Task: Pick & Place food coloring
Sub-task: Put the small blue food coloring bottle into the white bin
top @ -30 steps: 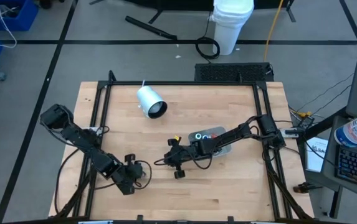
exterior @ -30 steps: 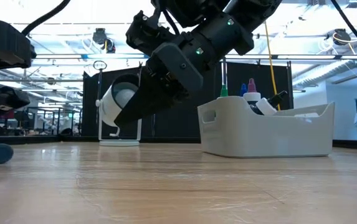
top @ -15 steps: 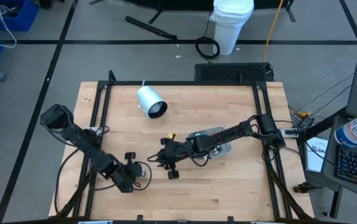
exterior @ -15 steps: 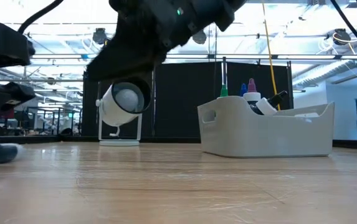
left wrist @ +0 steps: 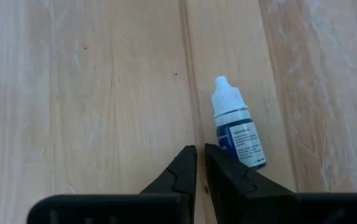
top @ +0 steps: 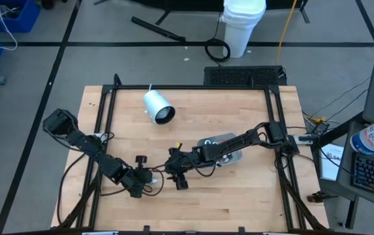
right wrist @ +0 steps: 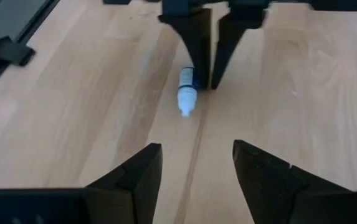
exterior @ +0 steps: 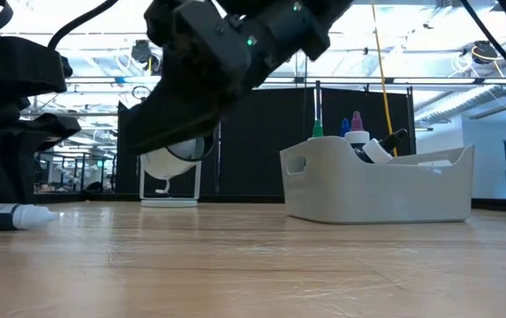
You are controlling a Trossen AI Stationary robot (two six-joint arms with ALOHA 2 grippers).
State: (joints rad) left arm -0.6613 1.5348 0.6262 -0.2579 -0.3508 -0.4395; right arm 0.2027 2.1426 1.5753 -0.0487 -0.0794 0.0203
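A single food coloring bottle (left wrist: 236, 127) now lies on its side on the bare desk (top: 239, 209), blue-bodied with a white cap, well apart from the grey tray (exterior: 376, 190). A second ago the right gripper (right wrist: 194, 165) hung close beside the tray with its fingers pressed together; since then it has swung away from the tray, towards the left arm, and its fingers (right wrist: 138, 174) now stand spread with nothing between them. The bottle rests just beyond them, so I judge they have opened to pick it up.

The left gripper (left wrist: 201, 165) has moved in towards the same spot. Its fingers (left wrist: 181, 171) are nearly pressed together, holding nothing, and the bottle lies just beside one fingertip, not between the two.

More bottles (exterior: 356, 132) still stand in the tray, their coloured caps showing over its rim. The white cylinder (top: 158, 108) lies well beyond, about as far from the tray as the bottle is.

This looks like one bottle still to be picked up, with the others already in the tray.
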